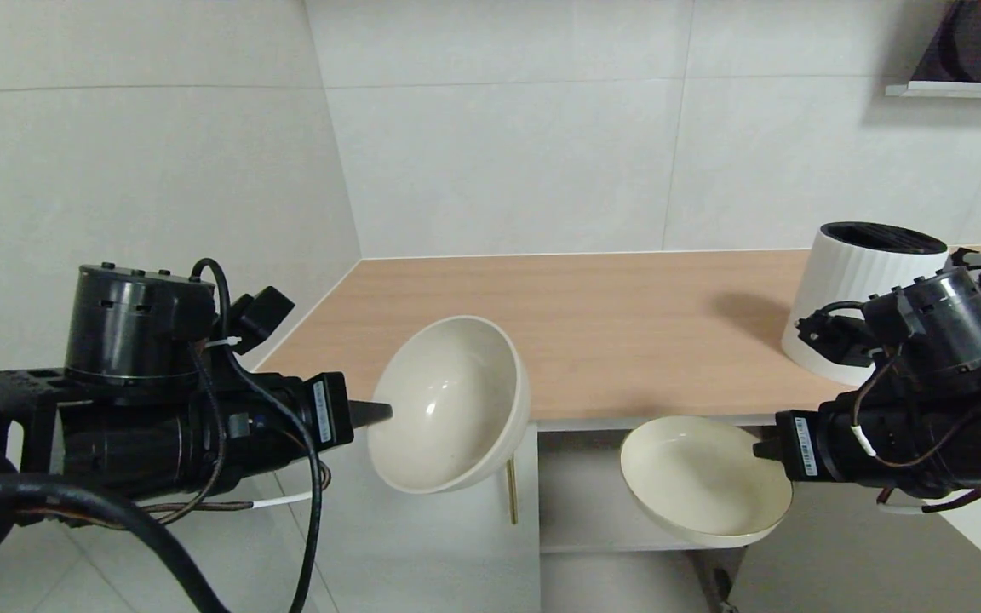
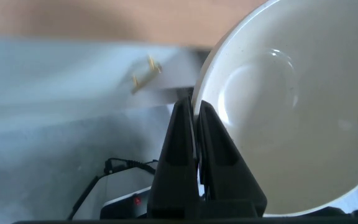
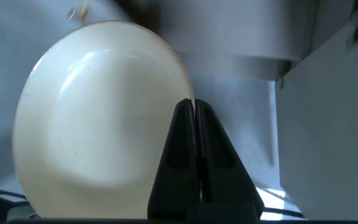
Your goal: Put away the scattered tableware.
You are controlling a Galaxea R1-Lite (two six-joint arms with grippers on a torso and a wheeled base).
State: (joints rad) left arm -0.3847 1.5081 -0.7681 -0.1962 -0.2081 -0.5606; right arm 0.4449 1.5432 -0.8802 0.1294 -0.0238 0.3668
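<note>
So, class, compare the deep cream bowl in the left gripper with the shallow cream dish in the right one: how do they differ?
Depth: the deep cream bowl is rounded and high-walled; the shallow cream dish is nearly flat.
Pose: the bowl is tipped on its side; the dish tilts only slightly, opening upward.
Shared: both are glossy, empty and pinched at the rim, by the left gripper and right gripper.

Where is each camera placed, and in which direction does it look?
Head view: on the head, looking forward and down at the wooden counter; both arms show, left gripper pinching the deep bowl, right gripper the shallow dish.
Left wrist view: on that wrist, looking along its gripper at the deep bowl's rim.
Right wrist view: on that wrist, along its gripper at the shallow dish.
Shared: head and wrist views both show each dish.
</note>
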